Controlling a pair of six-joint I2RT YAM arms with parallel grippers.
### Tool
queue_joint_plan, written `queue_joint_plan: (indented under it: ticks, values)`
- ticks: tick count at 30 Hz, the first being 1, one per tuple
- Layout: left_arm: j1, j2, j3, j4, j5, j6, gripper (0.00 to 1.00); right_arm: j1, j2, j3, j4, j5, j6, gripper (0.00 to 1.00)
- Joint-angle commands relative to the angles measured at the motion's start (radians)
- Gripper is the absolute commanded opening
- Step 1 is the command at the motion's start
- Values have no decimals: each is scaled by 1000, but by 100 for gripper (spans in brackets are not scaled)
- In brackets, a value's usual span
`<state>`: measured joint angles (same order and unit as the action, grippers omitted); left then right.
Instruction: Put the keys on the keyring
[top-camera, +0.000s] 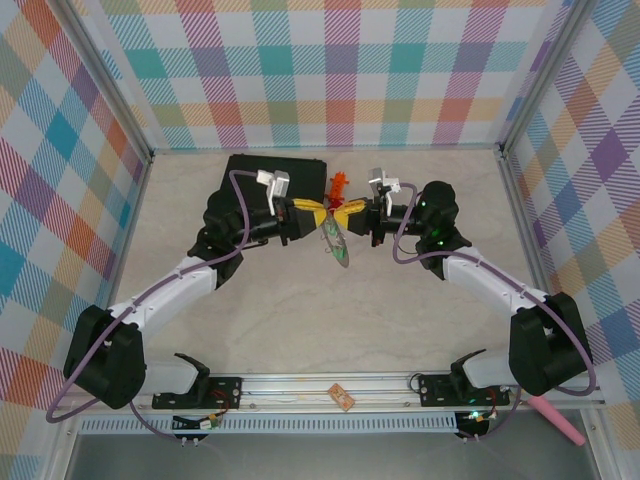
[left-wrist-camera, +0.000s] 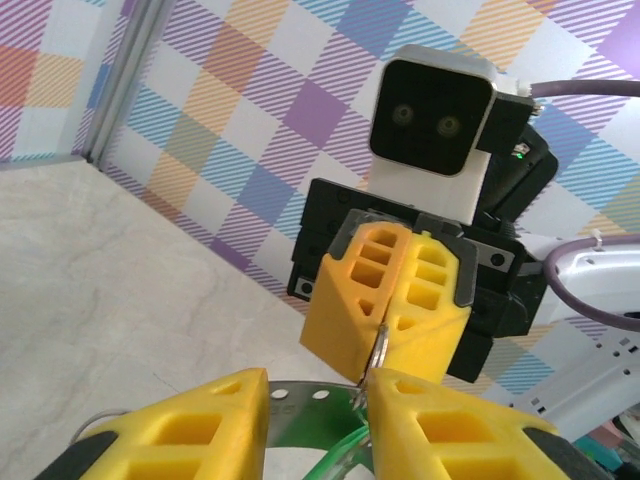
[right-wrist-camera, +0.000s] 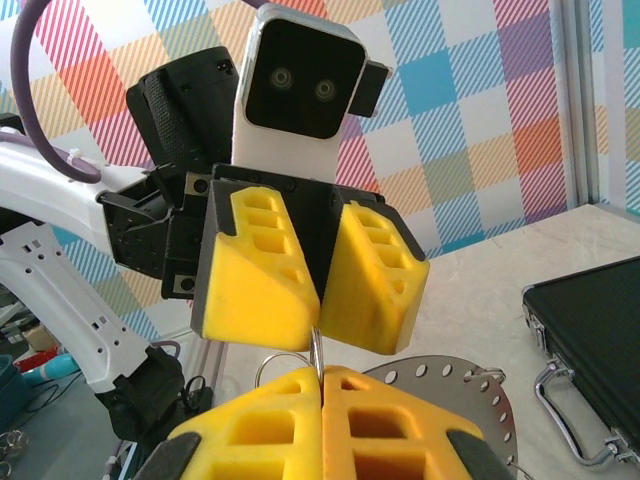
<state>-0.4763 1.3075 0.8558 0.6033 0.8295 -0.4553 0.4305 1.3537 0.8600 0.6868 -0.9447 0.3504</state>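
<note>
- Above the middle of the table (top-camera: 330, 320), the left gripper (top-camera: 320, 213) and the right gripper (top-camera: 351, 210) meet tip to tip, both raised off the surface.
- Right gripper: its yellow fingers (right-wrist-camera: 270, 405) are pressed fully together, pinching a thin wire loop (left-wrist-camera: 378, 348) that sticks out of the seam between them.
- Left gripper: its fingers (left-wrist-camera: 235, 395) stand partly apart. The keyring (left-wrist-camera: 300, 397) — a flat grey piece with small holes along its rim — hangs below their tips. They do not clamp it.
- Seen from above, the keyring hangs tilted just below the point where the two grippers meet.
- Green key tags (left-wrist-camera: 345, 452) lie against the keyring; the metal keys themselves are too small to make out.
- A black case (top-camera: 275, 168) lies behind the left gripper, near the back wall — red and orange pieces (top-camera: 340, 186) sit just beside its right edge.
</note>
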Motion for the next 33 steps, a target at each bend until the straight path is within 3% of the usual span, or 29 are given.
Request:
queue_joint_plan:
  ticks: [1, 29, 30, 31, 33]
  values:
    - [-12, 5, 47, 13, 38, 15, 30, -6, -9, 12, 20, -24, -21, 0]
    - [-45, 32, 42, -15, 81, 87, 5, 1, 4, 17, 33, -49, 1, 0]
    - [-45, 33, 42, -11, 86, 87, 7, 1, 5, 18, 34, -53, 2, 0]
    - [-45, 32, 41, -8, 92, 86, 19, 1, 7, 20, 37, -63, 5, 0]
    - [-45, 32, 42, -5, 88, 87, 24, 5, 13, 29, 30, -81, 6, 0]
